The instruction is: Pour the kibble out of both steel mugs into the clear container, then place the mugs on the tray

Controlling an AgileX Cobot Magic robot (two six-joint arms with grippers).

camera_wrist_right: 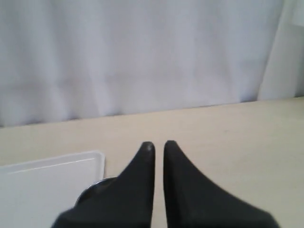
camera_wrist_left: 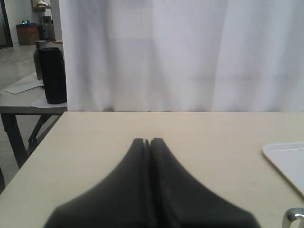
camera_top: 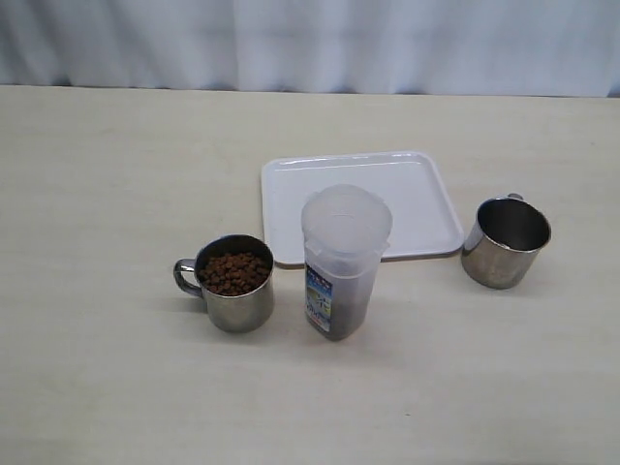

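Observation:
One steel mug [camera_top: 232,283], full of brown kibble [camera_top: 233,272], stands left of the clear container [camera_top: 344,262]. The container's lower part looks plain grey. A second steel mug [camera_top: 506,242], showing a bare inside, sits on the table just right of the white tray [camera_top: 387,184]. Neither arm appears in the exterior view. My left gripper [camera_wrist_left: 147,141] is shut on nothing, well above the bare table, with a tray corner [camera_wrist_left: 287,161] and a mug handle [camera_wrist_left: 294,217] at the frame's edge. My right gripper [camera_wrist_right: 158,144] is shut but for a thin slit, empty, above a mug rim [camera_wrist_right: 92,186] and the tray [camera_wrist_right: 47,183].
A white curtain [camera_top: 310,44] hangs behind the table's far edge. In the left wrist view a second table with a dark cylinder [camera_wrist_left: 52,76] stands beyond the table's side edge.

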